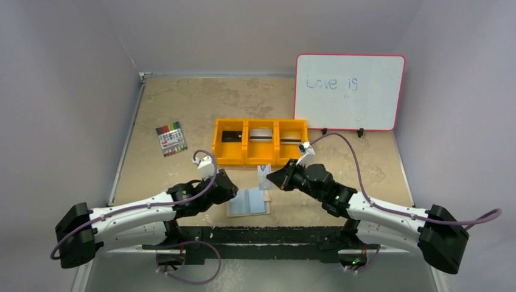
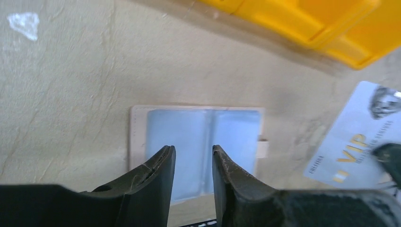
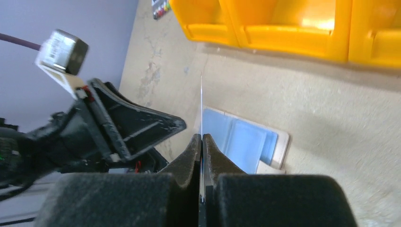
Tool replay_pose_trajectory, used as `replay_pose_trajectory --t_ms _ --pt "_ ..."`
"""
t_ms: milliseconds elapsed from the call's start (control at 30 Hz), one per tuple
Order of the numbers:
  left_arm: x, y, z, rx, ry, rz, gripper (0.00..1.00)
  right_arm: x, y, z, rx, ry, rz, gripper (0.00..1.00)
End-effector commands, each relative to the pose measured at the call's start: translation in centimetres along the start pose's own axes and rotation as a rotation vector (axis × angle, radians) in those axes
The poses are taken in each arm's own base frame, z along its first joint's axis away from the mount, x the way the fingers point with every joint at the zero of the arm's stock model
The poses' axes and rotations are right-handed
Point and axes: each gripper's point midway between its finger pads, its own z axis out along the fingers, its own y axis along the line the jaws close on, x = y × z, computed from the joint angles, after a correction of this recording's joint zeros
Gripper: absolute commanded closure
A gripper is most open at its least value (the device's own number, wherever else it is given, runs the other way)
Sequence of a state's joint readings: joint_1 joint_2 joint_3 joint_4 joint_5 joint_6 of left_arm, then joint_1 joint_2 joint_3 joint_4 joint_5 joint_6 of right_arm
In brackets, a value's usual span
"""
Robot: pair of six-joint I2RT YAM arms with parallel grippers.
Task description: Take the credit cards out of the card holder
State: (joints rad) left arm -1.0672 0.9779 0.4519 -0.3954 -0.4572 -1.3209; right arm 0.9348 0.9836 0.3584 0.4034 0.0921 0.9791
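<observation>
Seen from above, on a beige worktop [image 1: 182,103] between lilac walls: card holder [image 1: 248,202] lying open near the front edge, between the left fingers [image 1: 229,186] and the right fingers [image 1: 272,177], a pale card [image 1: 264,176] pinched in the latter, short of the orange tray [image 1: 260,159]. From the left wrist: left fingers parted a little, gripping nothing, poised over the open card holder. From the right wrist: right fingers clamped tight on the card, seen edge-on, card holder beyond.

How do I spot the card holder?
Find the orange tray on the table. Just below it in the top view, the card holder lies open and flat. It alone is light blue with a tan edge.
</observation>
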Motion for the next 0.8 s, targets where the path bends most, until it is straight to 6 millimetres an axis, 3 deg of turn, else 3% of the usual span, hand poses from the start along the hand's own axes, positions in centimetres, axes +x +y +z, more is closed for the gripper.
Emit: replay_pose_trajectory --t_ms 0,200,333,467,633,767 --pt "-4.5 -3.1 -2.9 0.092 -0.135 0.019 0.64 -3.2 1.6 -0.6 -0.071 -0.129 -0.264 1.00" --pt "-6.0 -6.0 -4.9 0.203 -0.155 0.067 0.63 -2.4 4.2 -1.1 -0.239 -0.096 -0.474 1.00" --pt "-7.3 -8.2 -6.6 0.283 -0.182 0.150 0.64 -0.5 6.0 -1.5 -0.374 -0.001 -0.611 1.00" --pt "-8.7 -9.7 -8.6 0.356 -0.229 0.253 0.64 0.7 6.0 -1.7 -0.407 0.094 -0.727 1.00" --pt "-8.5 -11.2 -10.0 0.481 -0.241 0.405 0.61 1.4 7.3 -2.6 -0.508 0.132 -0.815 1.00" --pt "-8.0 -11.3 -10.2 0.490 -0.215 0.464 0.60 0.3 7.5 -2.4 -0.468 0.107 -0.836 1.00"
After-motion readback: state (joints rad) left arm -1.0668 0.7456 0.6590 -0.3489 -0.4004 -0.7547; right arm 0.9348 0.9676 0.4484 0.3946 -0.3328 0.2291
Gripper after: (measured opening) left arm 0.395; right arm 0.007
